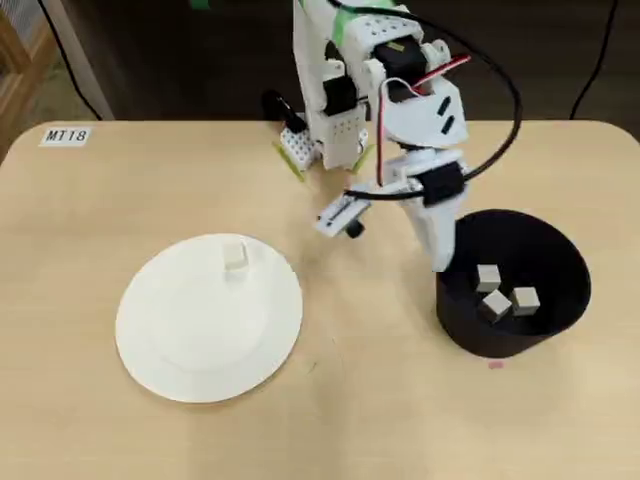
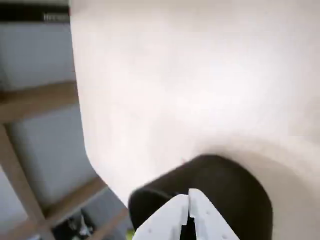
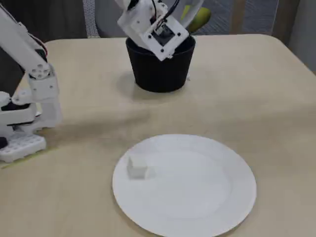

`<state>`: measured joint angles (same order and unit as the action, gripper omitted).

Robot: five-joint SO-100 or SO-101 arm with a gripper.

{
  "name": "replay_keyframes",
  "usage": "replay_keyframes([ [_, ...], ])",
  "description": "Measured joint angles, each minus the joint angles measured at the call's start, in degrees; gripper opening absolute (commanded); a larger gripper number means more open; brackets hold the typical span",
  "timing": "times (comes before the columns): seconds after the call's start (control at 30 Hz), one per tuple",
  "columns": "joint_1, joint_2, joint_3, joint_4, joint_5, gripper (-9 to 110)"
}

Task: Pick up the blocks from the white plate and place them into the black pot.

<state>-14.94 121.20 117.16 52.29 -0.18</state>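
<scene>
Plain matte black round pot [image 1: 520, 300]; plain white round plate [image 1: 190, 340]; unmarked pale beige cube blocks [image 1: 236, 256]; light beige tabletop [image 1: 100, 220]; white plastic gripper [image 2: 189, 197].

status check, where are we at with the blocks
Gripper shut, empty, over black pot. Three blocks in pot, one left on white plate. Path to plate clear.

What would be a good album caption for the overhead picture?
Three blocks sit in the black pot, one block waits on the white plate, gripper at the pot's rim.

Even soft light, faint shadows; wrist view v. blurry, overexposed; others slightly soft.
</scene>
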Motion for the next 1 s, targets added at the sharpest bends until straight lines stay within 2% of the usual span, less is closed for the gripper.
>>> replay_keyframes([
  [0.23,19.8,0.6,-6.2,15.4,1.1,-2],
  [0.4,30.0,-7.5,-11.2,28.3,-5.1,-2],
  [0.53,35.7,-16.9,-16.3,36.9,-14.1,-2],
  [0.8,39.9,-22.8,-19.9,39.8,-32.9,-2],
  [1.0,44.6,-25.0,-20.7,41.4,-39.1,-2],
])
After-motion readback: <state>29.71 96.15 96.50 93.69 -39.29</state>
